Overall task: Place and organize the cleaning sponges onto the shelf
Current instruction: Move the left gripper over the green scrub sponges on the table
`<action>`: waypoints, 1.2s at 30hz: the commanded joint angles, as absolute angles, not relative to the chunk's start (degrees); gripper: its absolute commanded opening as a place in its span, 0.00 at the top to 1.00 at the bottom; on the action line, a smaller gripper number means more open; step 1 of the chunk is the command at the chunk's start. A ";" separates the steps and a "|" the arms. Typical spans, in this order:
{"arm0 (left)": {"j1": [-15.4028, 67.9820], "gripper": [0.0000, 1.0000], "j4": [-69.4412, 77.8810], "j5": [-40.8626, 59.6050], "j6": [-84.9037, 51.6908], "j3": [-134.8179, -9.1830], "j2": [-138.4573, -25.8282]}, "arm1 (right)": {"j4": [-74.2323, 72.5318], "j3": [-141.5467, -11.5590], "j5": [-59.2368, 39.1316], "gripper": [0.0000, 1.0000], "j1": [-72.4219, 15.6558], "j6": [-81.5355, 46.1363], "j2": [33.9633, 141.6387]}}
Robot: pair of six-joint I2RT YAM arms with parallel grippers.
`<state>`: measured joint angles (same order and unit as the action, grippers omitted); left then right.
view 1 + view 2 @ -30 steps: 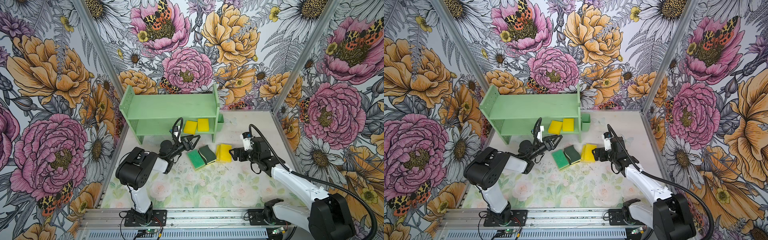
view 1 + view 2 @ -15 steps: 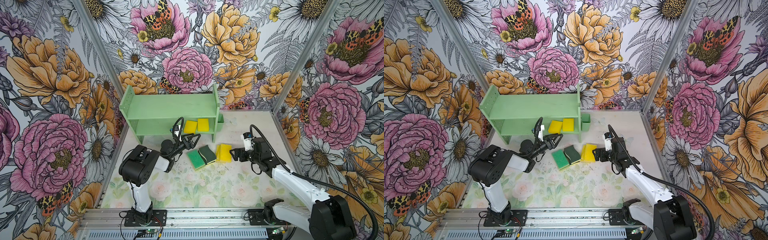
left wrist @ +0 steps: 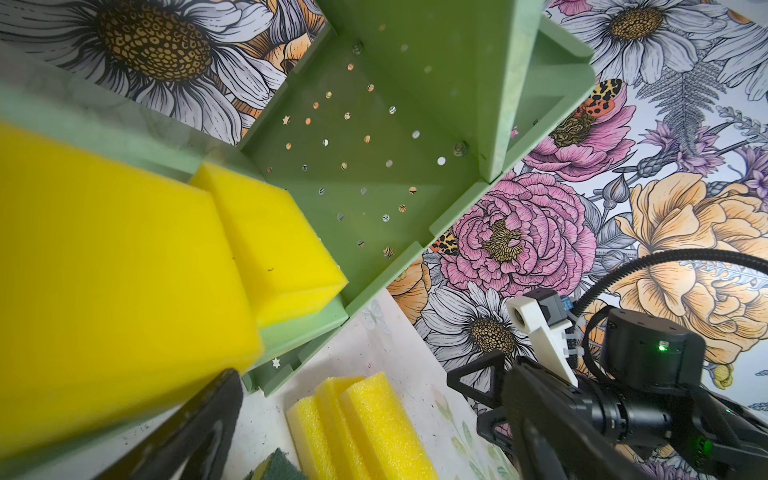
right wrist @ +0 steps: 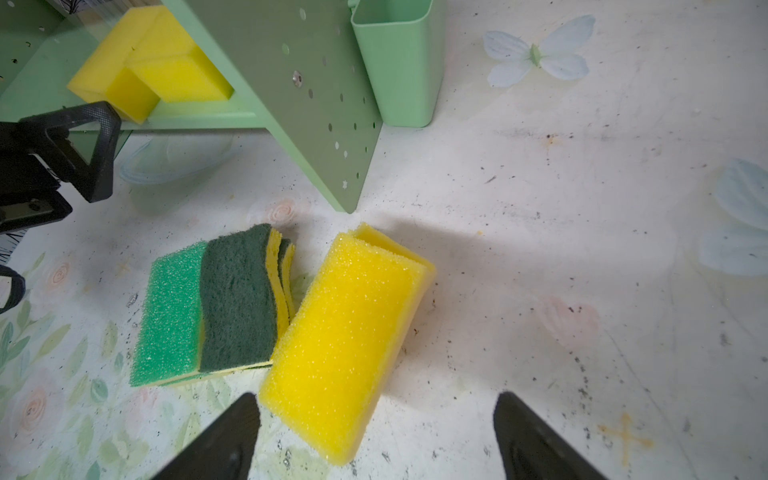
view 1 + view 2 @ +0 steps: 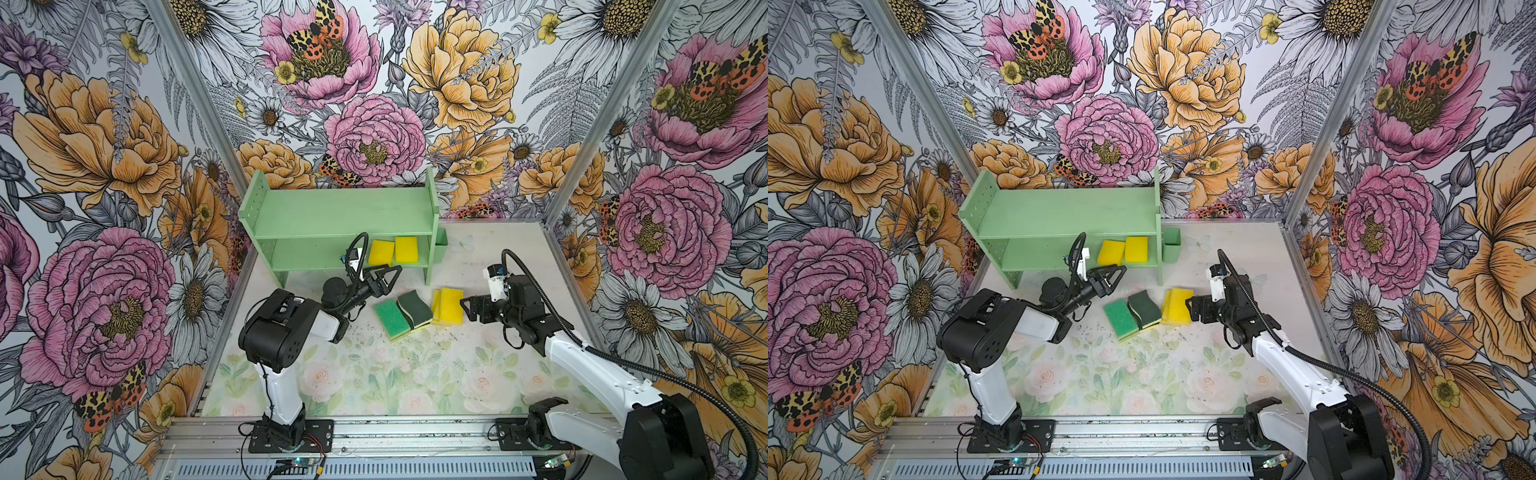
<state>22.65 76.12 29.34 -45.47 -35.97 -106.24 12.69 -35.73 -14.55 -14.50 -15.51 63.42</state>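
Bright-green sponge (image 4: 170,316) escapes the left wrist view

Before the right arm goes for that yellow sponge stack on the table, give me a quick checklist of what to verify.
1. Right gripper open and empty: ok.
2. Yellow stack lined up in its jaws: cannot tell. In the right wrist view a corner shows between them, but the height above it is unclear.
3. Dark-green sponge clear of the stack: not ok. It sits right against it and may drag along.
4. Room on the shelf: ok. Only two yellow sponges lie on the lower tier, at one end. The top tier is bare.
5. Left gripper open and empty: ok. It is in front of the lower tier.
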 commanded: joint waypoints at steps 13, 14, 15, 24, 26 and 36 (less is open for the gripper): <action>23.12 0.01 76.13 28.30 -43.52 -39.59 -107.78 | 12.75 -35.10 -13.82 0.10 -13.52 -14.89 61.54; 23.12 0.01 76.09 28.30 -43.51 -39.71 -107.79 | 12.74 -35.14 -13.82 0.10 -13.43 -14.89 61.52; 23.12 0.01 75.84 28.21 -43.42 -39.86 -107.85 | 12.76 -35.03 -13.88 0.10 -13.39 -14.86 61.46; 23.38 0.01 73.29 28.12 -42.64 -41.29 -108.11 | 13.05 -34.99 -14.07 0.10 -13.05 -14.86 60.78; 23.38 0.01 72.25 28.13 -42.16 -41.64 -108.08 | 13.10 -35.03 -14.06 0.10 -13.03 -14.88 60.56; 25.34 0.01 65.38 26.05 -37.32 -41.58 -104.85 | 13.15 -35.02 -14.33 0.10 -12.83 -14.92 60.21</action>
<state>24.29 68.60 27.88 -40.82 -41.01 -106.83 13.13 -35.07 -14.59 -13.13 -15.38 61.49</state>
